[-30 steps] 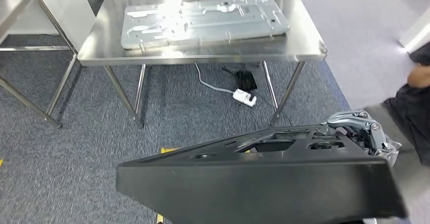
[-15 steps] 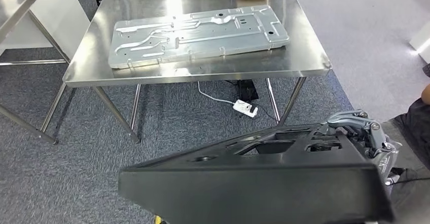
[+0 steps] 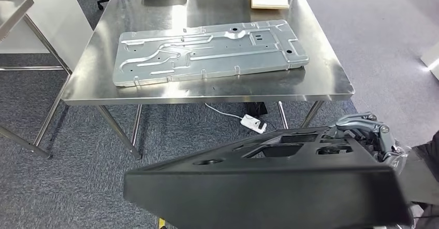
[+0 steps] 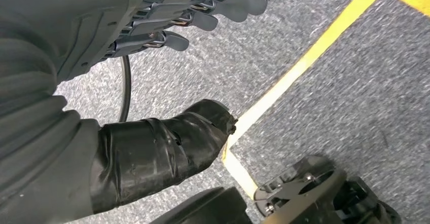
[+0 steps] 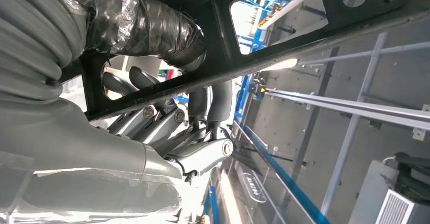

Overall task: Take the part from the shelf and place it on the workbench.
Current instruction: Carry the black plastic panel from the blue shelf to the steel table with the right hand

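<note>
The black panel (image 3: pixel 269 187), a long flat matte moulding with rectangular cut-outs and a round hole, hung low above the carpet, short of the steel workbench (image 3: pixel 331 84). The right hand (image 3: pixel 370 136) gripped its far edge; the left hand (image 4: pixel 152 31) hung with fingers apart, holding nothing.

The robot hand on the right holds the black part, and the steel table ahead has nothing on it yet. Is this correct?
Not quite. The right robot hand does hold the black part, but the steel table ahead is not bare: the head view shows a large grey stamped metal panel lying flat on it.
</note>
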Motion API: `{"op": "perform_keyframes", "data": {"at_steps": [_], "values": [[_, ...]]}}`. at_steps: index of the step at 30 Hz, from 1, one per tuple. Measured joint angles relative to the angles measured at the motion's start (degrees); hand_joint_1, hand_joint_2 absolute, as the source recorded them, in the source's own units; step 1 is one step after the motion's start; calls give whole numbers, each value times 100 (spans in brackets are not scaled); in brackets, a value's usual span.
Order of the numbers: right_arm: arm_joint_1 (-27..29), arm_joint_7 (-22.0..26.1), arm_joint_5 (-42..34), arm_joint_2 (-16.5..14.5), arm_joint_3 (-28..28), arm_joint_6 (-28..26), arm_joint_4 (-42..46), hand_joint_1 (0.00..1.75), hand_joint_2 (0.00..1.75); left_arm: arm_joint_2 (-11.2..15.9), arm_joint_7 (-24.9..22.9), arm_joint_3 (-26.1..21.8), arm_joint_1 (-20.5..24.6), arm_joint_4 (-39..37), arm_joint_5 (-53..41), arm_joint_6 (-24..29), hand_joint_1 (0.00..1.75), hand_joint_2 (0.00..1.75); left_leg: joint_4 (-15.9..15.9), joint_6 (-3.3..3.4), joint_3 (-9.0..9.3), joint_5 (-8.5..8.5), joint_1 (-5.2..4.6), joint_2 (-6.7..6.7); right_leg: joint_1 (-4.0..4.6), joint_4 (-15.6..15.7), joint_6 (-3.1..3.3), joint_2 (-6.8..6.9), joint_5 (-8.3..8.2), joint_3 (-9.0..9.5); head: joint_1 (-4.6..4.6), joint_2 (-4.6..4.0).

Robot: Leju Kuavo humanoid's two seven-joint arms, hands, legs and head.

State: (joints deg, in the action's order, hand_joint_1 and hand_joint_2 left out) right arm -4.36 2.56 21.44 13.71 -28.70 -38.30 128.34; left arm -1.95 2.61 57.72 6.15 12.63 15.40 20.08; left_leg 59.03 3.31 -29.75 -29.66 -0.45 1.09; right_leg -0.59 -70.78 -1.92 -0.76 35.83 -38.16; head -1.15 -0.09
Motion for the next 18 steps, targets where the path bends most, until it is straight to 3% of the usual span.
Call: {"op": "perform_keyframes", "data": {"at_steps": [3, 4, 5, 8, 10, 12, 13, 14, 15, 17, 18], "values": [[12, -1, -5, 9, 0, -11, -3, 175, 175, 1, -3, 0, 3, 0, -9, -4, 0, 175, 2, -56, 211, -209, -8, 16, 25, 820, 58, 6, -895, 65, -3, 0], [18, -2, -7, 10, 0, -16, -1, 175, 175, 2, -6, 0, 12, 0, -11, -7, 0, 175, -13, -87, 253, -259, -9, 22, 44, 941, 92, 7, -1063, 98, -8, 0], [22, 0, -3, 10, 0, -22, 3, 175, 175, 2, -9, 0, 20, 0, -14, -9, 0, 175, 2, -123, 290, -267, -10, 27, 61, 978, 132, 3, -1098, 132, -11, 0], [18, 18, 60, 9, 0, -43, 15, 175, 175, 5, -24, 1, 33, 0, -17, -10, 0, 175, 291, -221, 233, -184, 5, 9, 53, 1082, 266, -9, -1059, 339, -16, 0], [17, 19, 113, 7, 0, -58, 15, 175, 175, 6, -44, 2, 50, 0, -16, -13, 0, 175, 843, -284, -123, -283, 23, -13, 44, 1113, 332, 5, -980, 455, -19, 0], [22, -7, 143, 6, 0, -61, 15, 175, 175, 6, -70, 2, 59, 0, -16, -17, 0, 175, 1409, -338, -620, -563, 44, -21, 43, 1115, 352, 10, -888, 534, -22, 0], [27, -32, 156, 7, 0, -56, 15, 175, 175, 9, -84, 2, 51, 0, -16, -18, 0, 175, 1531, -352, -806, -656, 54, -25, 43, 1114, 351, 6, -840, 582, -24, 0], [34, -61, 171, 10, 0, -42, 15, 175, 175, 15, -95, 2, 41, 0, -15, -19, 0, 175, 1495, -354, -911, -638, 58, -29, 42, 1114, 347, 1, -790, 642, -22, 0], [39, -94, 191, 14, 2, -15, 15, 175, 175, 25, -102, 2, 32, 0, -15, -19, 0, 175, 1301, -346, -937, -489, 59, -33, 42, 1115, 340, -4, -736, 712, -25, 0], [46, -181, 236, 40, 22, 80, 14, 175, 175, 51, -108, 2, 15, 0, -10, -19, 0, 175, 628, -281, -838, 87, 35, -49, 44, 1118, 311, -4, -625, 850, -21, 0], [51, -235, 268, 63, 46, 147, 10, 175, 175, 68, -111, 2, 13, 0, -4, -19, 0, 175, 358, -242, -788, 249, 11, -55, 44, 1129, 285, -8, -576, 897, -23, 0]]}}
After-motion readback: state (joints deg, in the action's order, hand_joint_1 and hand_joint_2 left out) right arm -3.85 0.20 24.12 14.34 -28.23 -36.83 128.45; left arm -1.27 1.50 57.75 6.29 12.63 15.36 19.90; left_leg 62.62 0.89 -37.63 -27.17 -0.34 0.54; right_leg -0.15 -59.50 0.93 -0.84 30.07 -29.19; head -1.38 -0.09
